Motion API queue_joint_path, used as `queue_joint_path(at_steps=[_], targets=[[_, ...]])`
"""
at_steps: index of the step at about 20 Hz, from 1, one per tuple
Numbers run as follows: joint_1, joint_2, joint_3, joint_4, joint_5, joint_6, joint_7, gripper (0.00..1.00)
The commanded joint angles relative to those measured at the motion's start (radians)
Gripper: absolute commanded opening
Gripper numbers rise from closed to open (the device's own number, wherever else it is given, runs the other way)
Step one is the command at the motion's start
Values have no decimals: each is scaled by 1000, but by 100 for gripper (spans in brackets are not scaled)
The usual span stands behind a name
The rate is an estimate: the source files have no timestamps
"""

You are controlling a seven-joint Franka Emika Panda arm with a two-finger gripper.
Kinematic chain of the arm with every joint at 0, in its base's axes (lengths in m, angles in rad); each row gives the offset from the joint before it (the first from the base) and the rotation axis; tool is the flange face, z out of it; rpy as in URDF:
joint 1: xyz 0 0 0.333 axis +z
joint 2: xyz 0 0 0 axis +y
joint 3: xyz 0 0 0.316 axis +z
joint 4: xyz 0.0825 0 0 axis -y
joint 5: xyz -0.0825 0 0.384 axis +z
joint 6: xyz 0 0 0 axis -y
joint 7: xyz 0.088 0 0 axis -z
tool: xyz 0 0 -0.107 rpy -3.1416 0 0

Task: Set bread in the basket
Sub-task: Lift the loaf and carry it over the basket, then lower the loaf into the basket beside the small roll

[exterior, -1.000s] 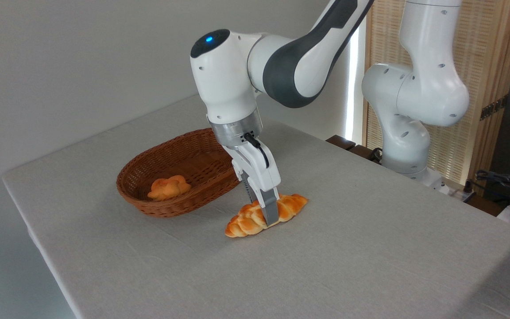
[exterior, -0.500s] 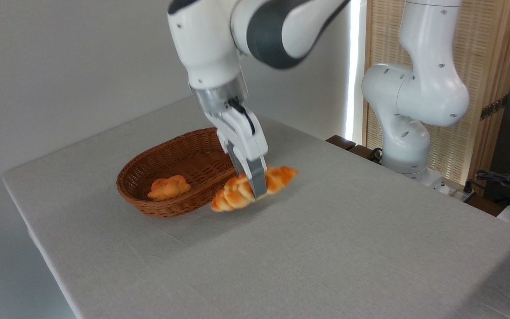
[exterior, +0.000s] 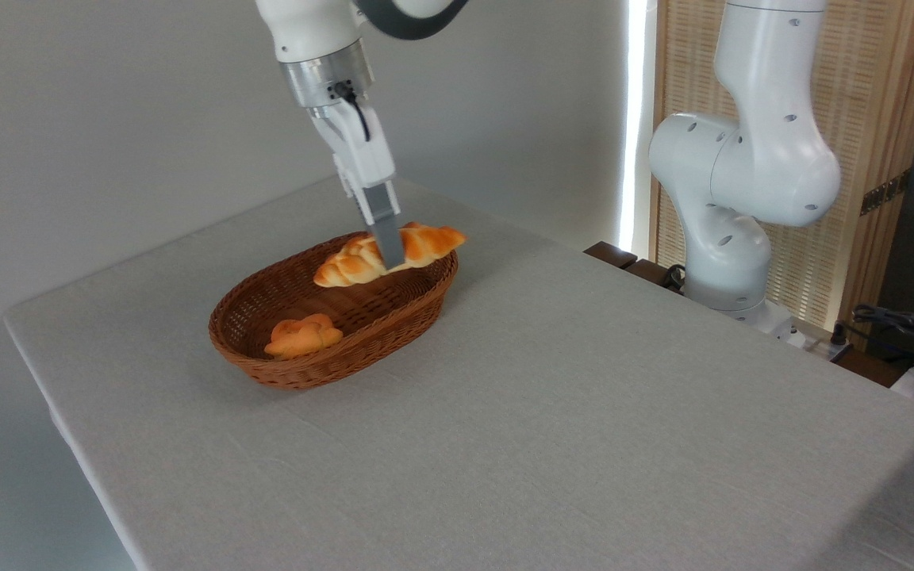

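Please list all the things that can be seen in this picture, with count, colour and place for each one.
braided loaf: 1, golden-orange, held in the air over the far end of the basket
knotted bun: 1, orange, inside the basket at its near-left end
wicker basket: 1, brown, on the table left of centre
table: 1, light grey cloth cover, fills the foreground
slatted screen: 1, pale wood, back right
cables: several, dark, far right edge
robot arm: 1, white, base at back right
end effector: 1, white with grey fingers, shut on the braided loaf
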Motion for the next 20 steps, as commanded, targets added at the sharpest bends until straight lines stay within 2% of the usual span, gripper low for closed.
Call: queue_joint_path(at_steps=[1, 3, 5, 20], targets=[[-5, 97, -65, 15, -24, 103, -148, 100], [-5, 132, -117, 12, -25, 137, -231, 100], [-6, 154, -126, 13, -27, 166, -277, 100], [-6, 155, -130, 12, -29, 166, -251, 100]])
